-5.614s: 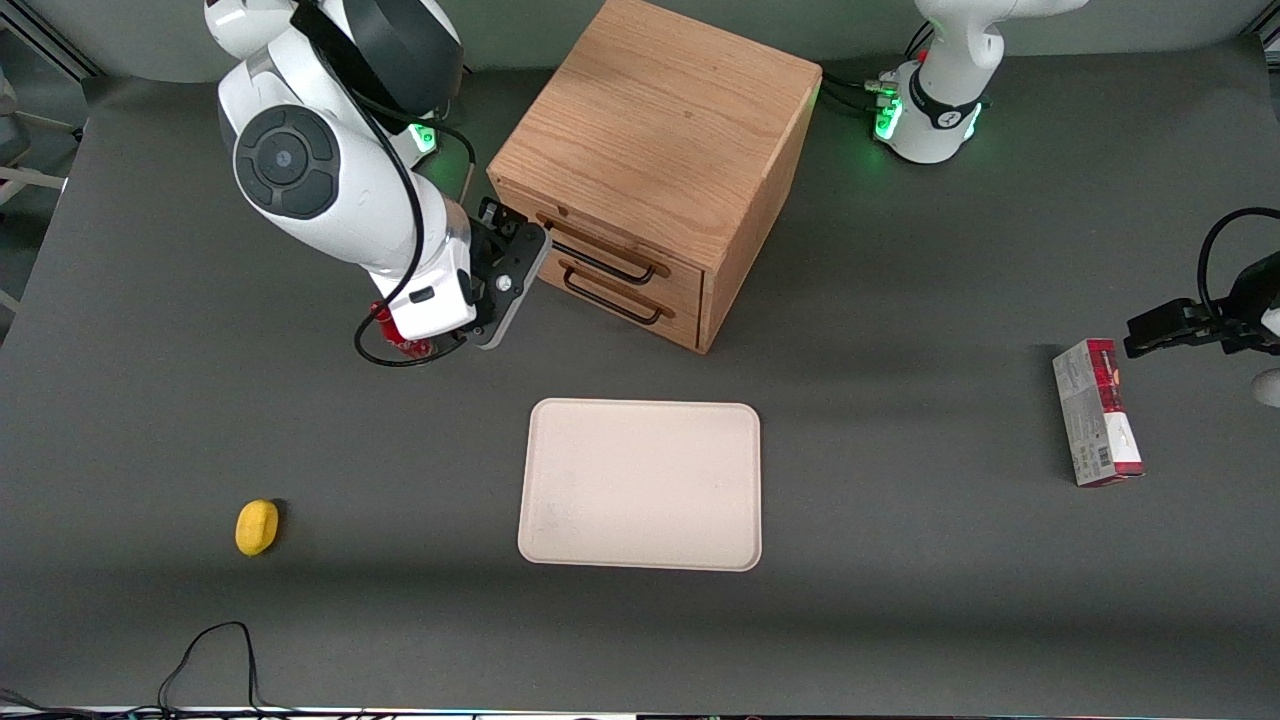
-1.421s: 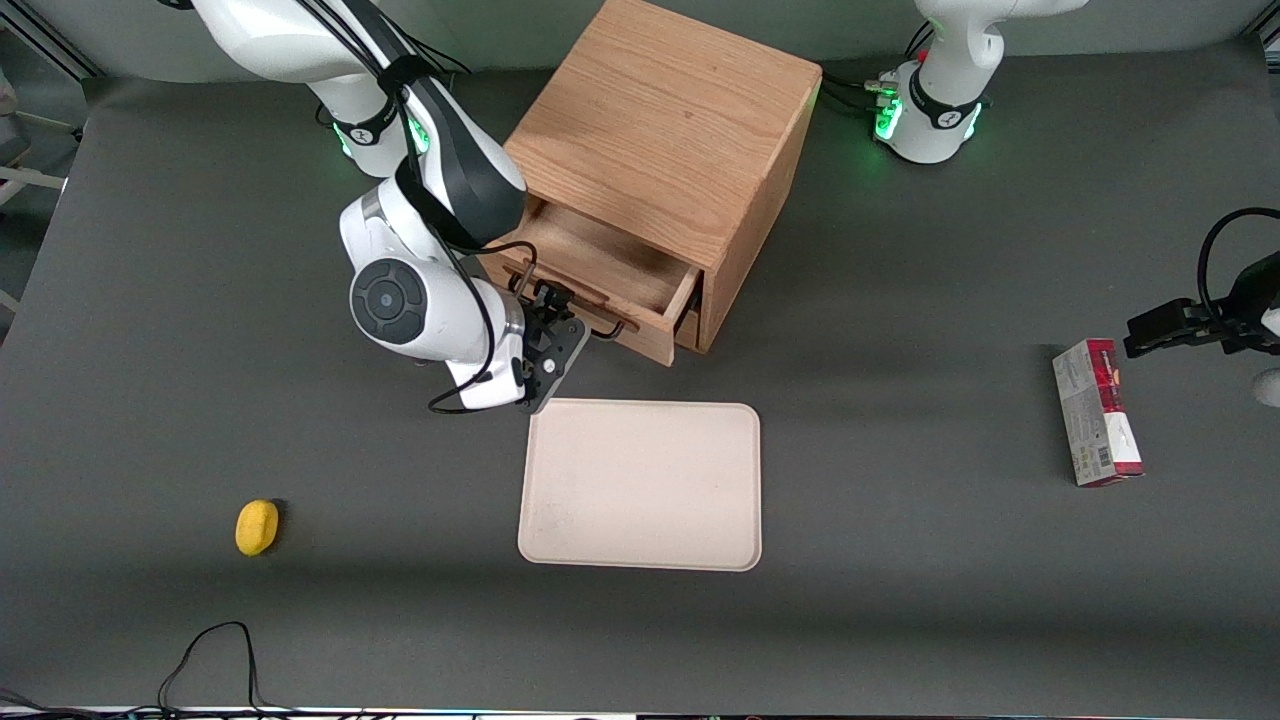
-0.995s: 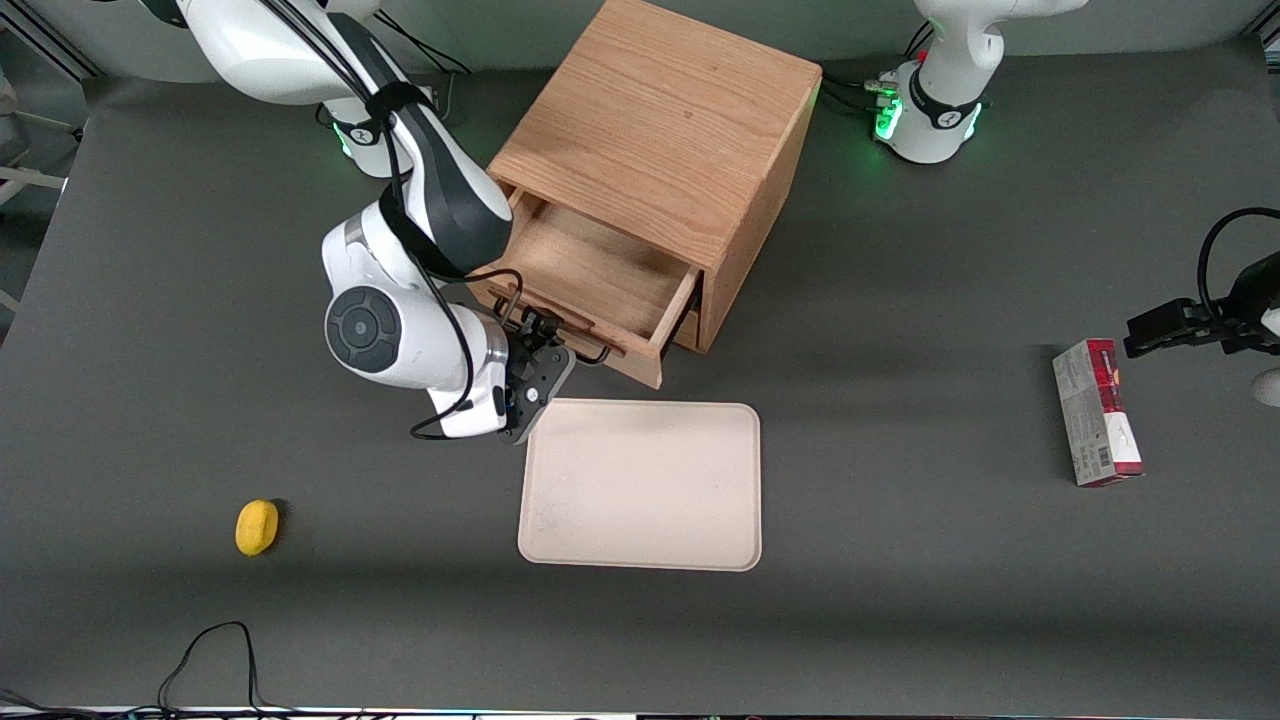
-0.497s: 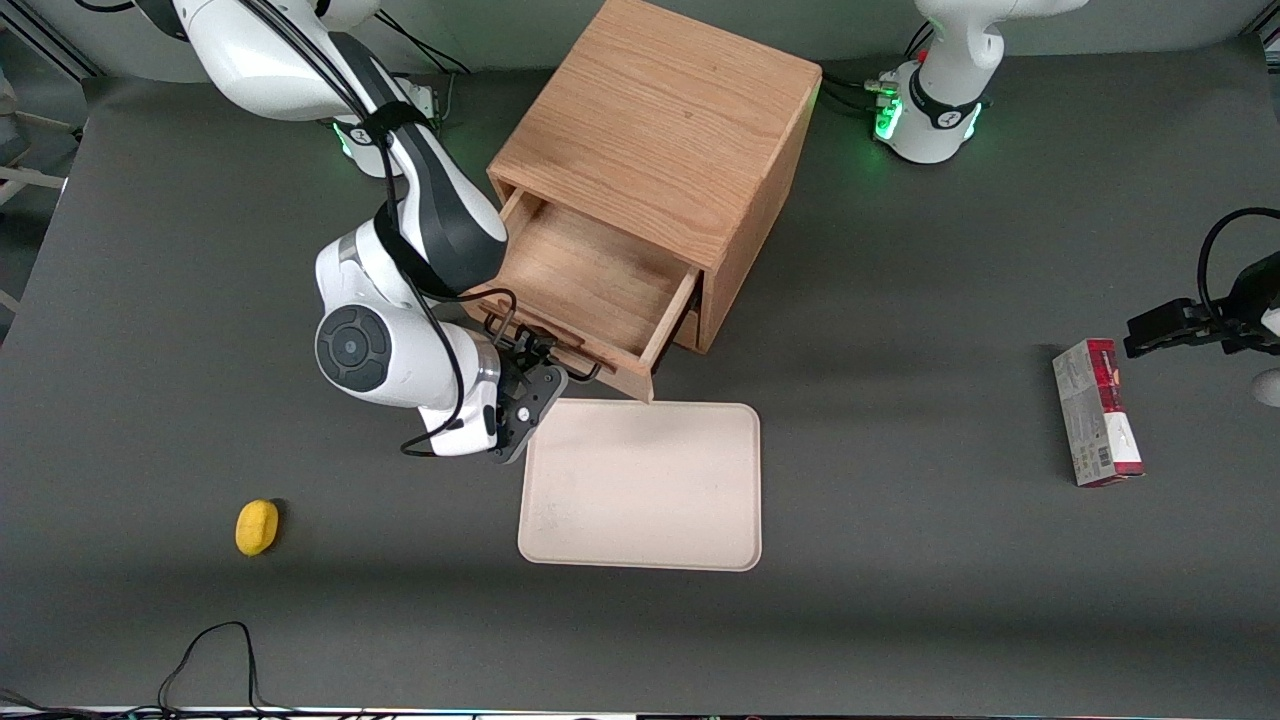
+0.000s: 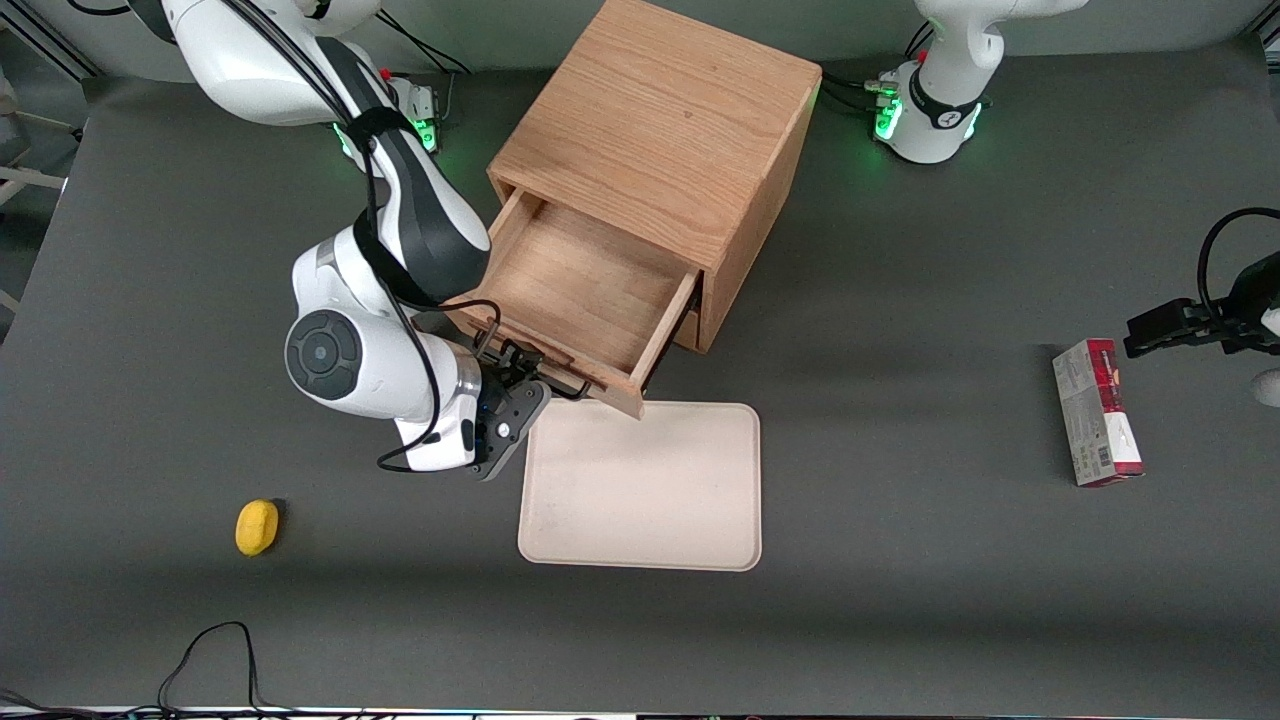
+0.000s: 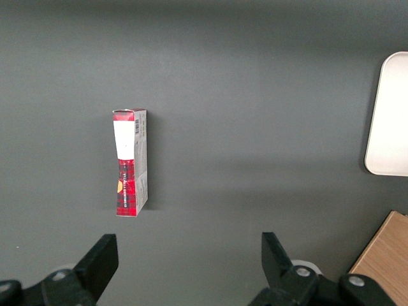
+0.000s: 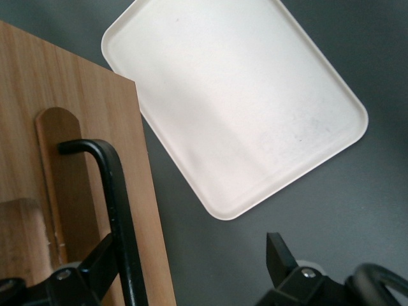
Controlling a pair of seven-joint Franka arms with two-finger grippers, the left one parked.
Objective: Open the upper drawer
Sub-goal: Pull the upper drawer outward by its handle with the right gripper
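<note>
The upper drawer (image 5: 585, 285) of the oak cabinet (image 5: 660, 130) stands pulled far out toward the front camera, its inside empty. Its front panel (image 7: 70, 146) and black wire handle (image 7: 118, 204) show in the right wrist view. My right gripper (image 5: 515, 375) is at the drawer's front, at the handle (image 5: 545, 378). It is open (image 7: 188, 264): the handle bar lies between the fingers, close against one finger (image 7: 102, 261), while the other finger (image 7: 279, 255) is far from it. The lower drawer is mostly hidden under the open one.
A cream tray (image 5: 640, 485) lies just nearer the front camera than the drawer front, close to the gripper; it also shows in the wrist view (image 7: 236, 108). A yellow lemon-like object (image 5: 257, 526) lies toward the working arm's end. A red-and-white box (image 5: 1095, 412) lies toward the parked arm's end.
The upper drawer went from closed to far open. The gripper, at the handle, has moved with it toward the front camera and the tray, a little more in each frame.
</note>
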